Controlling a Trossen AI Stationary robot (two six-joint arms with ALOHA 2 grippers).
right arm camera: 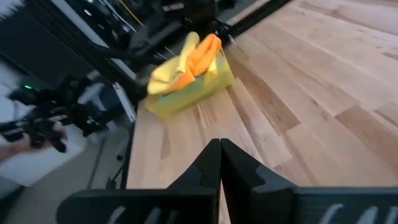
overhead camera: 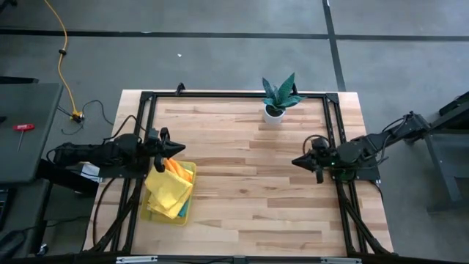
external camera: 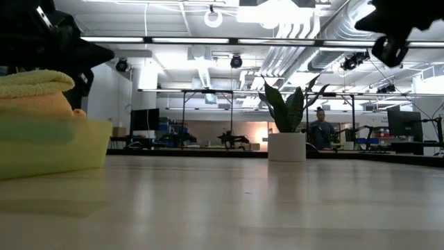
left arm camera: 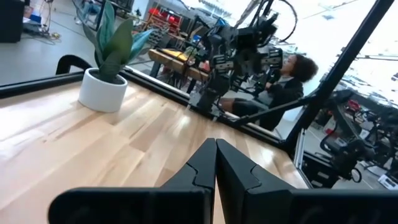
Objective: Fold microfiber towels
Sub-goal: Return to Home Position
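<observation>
LEFT FRONT OF THE TABLE: Nearest the front edge, on my left side, the folded microfiber towels [overhead camera: 168,189] sit heaped in a translucent yellow plastic tray [external camera: 87,149], with the pile rising above its rim. A soft yellow towel [external camera: 31,82] lies on top. A bright orange towel [right arm camera: 204,53] shows beneath it at the end closest to the left arm. I cannot count the lower layers, though a greenish band shows through the tray wall.

Just beyond, the left gripper [overhead camera: 174,149] hangs above the tray's far end, its 2 dark fingers pressed together and holding nothing. Across the pale wooden table [overhead camera: 249,205], well apart from the towels, the right gripper [overhead camera: 299,161] hovers over bare boards, its 2 fingers likewise pinched together and empty. At the far edge stands a small green plant in a white pot [overhead camera: 277,103]. A person [external camera: 320,132] shows in the workshop behind.

I judge the folding finished, with only the parking of the arms left. The cloths look light, limp and grippy rather than slick. Nothing here can break, but a fold will likely slump open if lifted by 1 layer. Were I to shift one, I would come from above, pinch a folded edge or corner through all its layers, and keep clear of the tray wall.
</observation>
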